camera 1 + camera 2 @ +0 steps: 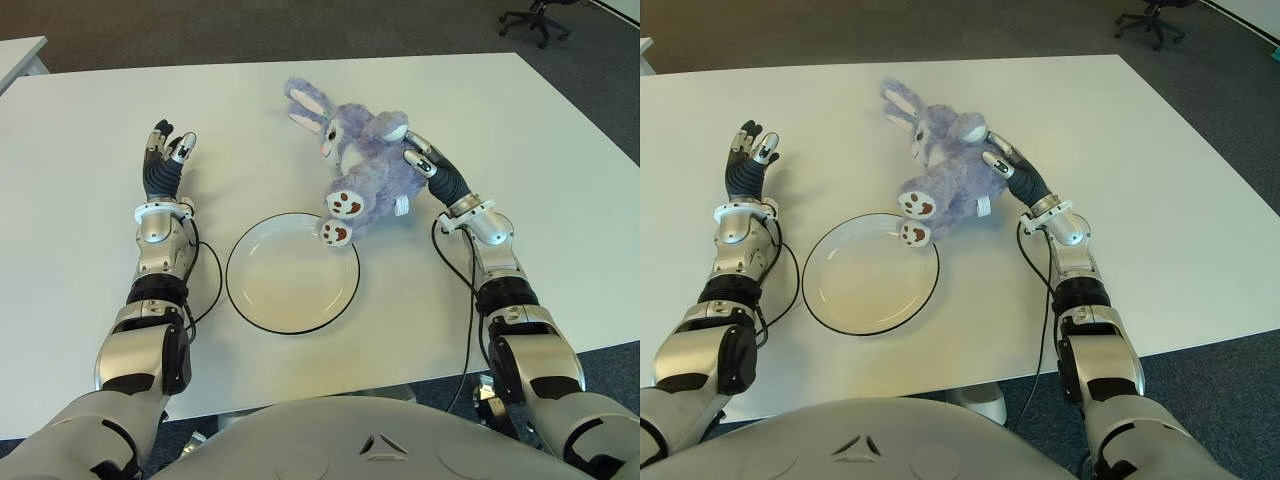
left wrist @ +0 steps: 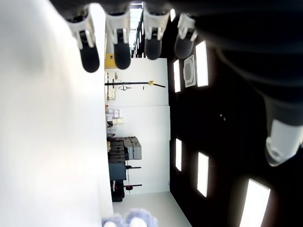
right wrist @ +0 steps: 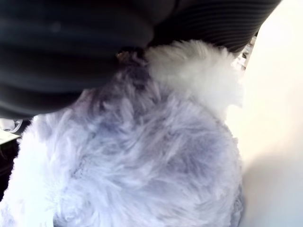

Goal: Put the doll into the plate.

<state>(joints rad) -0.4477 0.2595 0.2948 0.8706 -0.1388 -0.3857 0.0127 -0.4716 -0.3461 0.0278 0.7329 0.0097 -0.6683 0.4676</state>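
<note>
Centrally, the right hand [image 1: 425, 160] lies against the far-right flank of the plush rabbit doll [image 1: 365, 170], its dark fingers [image 1: 997, 160] pressed into the lilac fur. The right wrist view is filled by that fur, with a white tuft directly under the black ribbed palm, so the hand is in close contact with the doll; the fingers rest open against the body, not closed in a grasp. The doll lies on its side on the white table [image 1: 90, 130], just beyond the plate [image 1: 292, 272] on its far-right side. Its long white-and-pink ears point away from the robot and toward its left, and its two white soles with brown paw prints face the robot. The lower foot [image 1: 336, 233] overlaps the plate's far-right rim, while the body and head are outside the plate on the table. The plate is round, white with a thin dark edge, and holds nothing else; it sits between the two forearms, near the table's near edge.

The left hand [image 1: 166, 160] shows to the left of the plate, well apart from the doll, with its fingers extended and slightly spread and nothing in them. The left wrist view confirms this: four straight fingertips [image 2: 89, 56] project side by side with only the room behind them. Black cables loop on the table beside each forearm. An office chair [image 1: 538, 18] stands on the dark carpet beyond the table's far-right corner.
</note>
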